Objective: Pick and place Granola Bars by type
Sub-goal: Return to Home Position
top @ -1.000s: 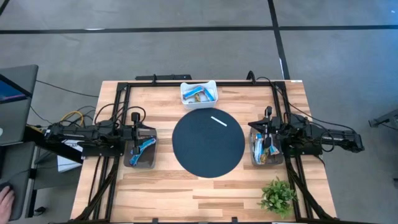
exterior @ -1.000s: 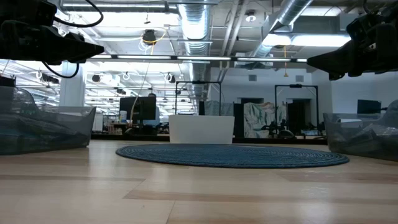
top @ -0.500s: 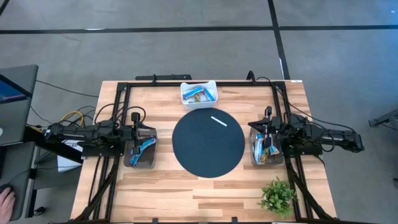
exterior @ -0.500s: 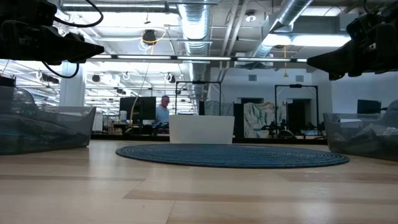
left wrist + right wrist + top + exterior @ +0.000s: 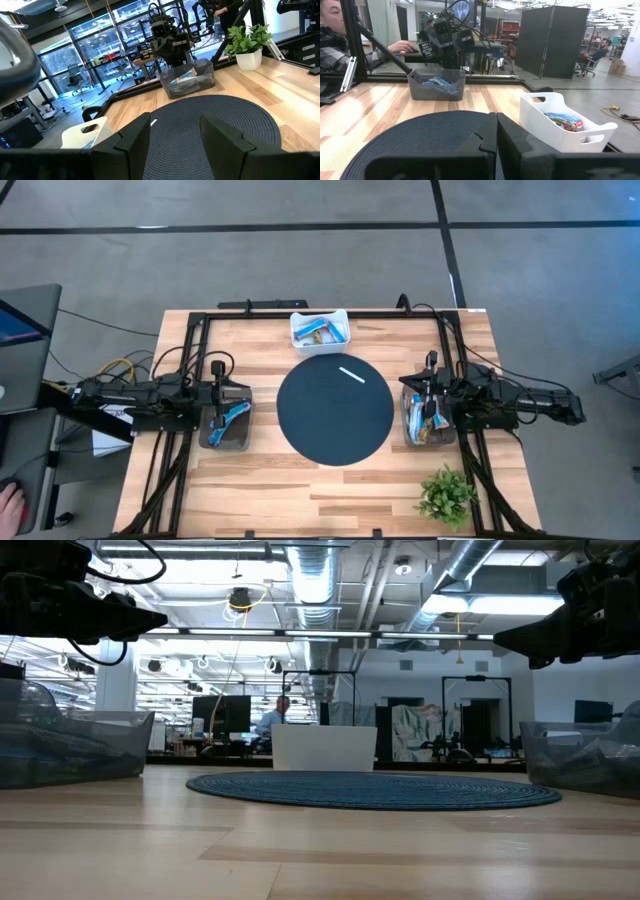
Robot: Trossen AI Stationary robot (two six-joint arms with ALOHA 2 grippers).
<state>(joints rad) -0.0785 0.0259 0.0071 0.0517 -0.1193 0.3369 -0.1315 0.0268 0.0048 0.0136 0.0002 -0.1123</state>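
Right end effector [image 5: 496, 125] pinched together — Granola Bars [image 5: 563, 120] askew in white bin [image 5: 560, 139].

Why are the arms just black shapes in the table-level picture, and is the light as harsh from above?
Low view: the bright ceiling lights sit behind the left arm and right arm, so both show as silhouettes, and the table carries a pale sheen. High view: light is even, with no hard shadows beside the round mat.
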